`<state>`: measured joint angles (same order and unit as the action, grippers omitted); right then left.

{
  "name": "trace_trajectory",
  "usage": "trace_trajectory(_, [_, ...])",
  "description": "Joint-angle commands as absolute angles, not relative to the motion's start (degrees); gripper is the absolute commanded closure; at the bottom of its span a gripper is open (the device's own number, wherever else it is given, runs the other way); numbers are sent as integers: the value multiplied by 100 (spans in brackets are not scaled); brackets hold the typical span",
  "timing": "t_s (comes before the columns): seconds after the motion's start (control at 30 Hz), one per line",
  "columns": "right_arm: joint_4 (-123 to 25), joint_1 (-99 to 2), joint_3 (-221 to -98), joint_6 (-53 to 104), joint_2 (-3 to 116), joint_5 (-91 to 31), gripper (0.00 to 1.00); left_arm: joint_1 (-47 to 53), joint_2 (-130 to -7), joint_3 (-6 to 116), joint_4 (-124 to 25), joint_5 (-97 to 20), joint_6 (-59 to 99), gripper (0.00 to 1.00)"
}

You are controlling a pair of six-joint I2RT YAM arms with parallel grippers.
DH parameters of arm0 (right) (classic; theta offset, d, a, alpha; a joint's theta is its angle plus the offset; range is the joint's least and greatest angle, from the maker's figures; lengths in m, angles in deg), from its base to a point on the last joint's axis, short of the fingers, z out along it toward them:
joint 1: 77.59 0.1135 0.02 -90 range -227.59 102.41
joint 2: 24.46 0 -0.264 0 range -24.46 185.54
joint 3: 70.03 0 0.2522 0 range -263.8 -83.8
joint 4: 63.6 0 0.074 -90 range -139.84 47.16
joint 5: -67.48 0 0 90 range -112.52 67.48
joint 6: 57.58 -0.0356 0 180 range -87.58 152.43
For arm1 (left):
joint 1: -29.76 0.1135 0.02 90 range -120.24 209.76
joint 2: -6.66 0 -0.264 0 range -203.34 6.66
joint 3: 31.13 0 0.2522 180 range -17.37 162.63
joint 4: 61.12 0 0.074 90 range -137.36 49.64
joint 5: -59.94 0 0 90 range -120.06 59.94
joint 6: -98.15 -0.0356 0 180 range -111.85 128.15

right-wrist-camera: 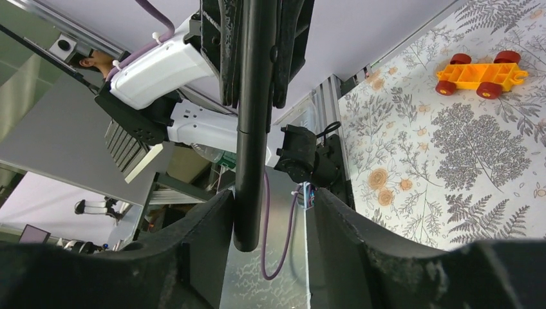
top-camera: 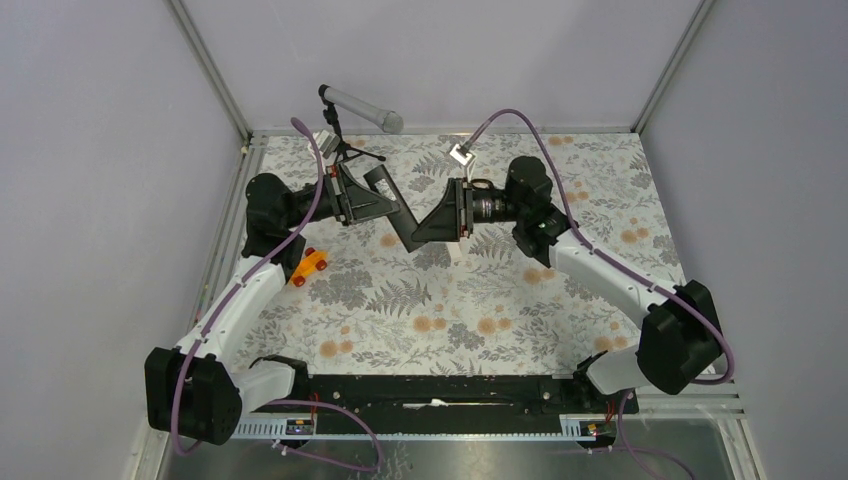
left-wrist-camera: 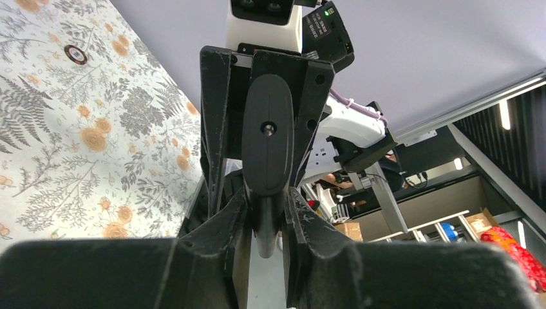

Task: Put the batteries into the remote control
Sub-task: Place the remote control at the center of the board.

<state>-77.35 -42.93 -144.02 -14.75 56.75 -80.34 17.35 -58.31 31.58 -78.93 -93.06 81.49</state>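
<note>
Two claws meet over the rear half of the bench (top-camera: pixel 450 310), nearer the back wall than the arm bases, with the black remote control (left-wrist-camera: pixel 267 141) held in the air between them.

1. Hidden or unclear
- From overhead, the remote control shows as a dark bar between the claws, with the black fingers covering part of it.
- In the left wrist view, its far end is covered by the right arm's hardware. One face shows, with a single screw (left-wrist-camera: pixel 268 129) in it.
- In the right wrist view, it appears edge-on and is cut off by the top of the frame.
- A dark, blurred claw body blocks the lower strip of both wrist views.

2. Claw state
- Left claw (left-wrist-camera: pixel 267 212): closed on the near end of the remote control, with both fingers pressing its sides.
- Right claw (right-wrist-camera: pixel 270 212): jaws apart around the remote control. One finger (right-wrist-camera: pixel 199 238) is against it, and a gap shows before the other.

3. Writing
- A black module (left-wrist-camera: pixel 325 29) on the right wrist carries white print, too small to read. A green lamp (left-wrist-camera: pixel 328 11) glows on it.

4. Edges and room
- An orange toy car (top-camera: pixel 309 265) lies near the left rail, well apart from the claws.
- A microphone (top-camera: pixel 362 108) on a stand sits at the back edge, behind the left claw.
</note>
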Motion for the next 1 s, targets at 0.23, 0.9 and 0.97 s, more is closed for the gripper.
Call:
trace_trajectory(0.23, [-8609,-4037,-15090,-1840,6426,-7956,58,1619,-5624,3162,-8327,-9816,7854,100])
trace_trajectory(0.9, [-4360,-4565,-14620,80,5211,-4461,100,1954,-4730,3581,-3375,-7230,4253,1])
trace_trajectory(0.97, [-3513,-4823,-14537,564,5269,-3487,100,2029,-4585,3553,-3080,-6733,4145,1])
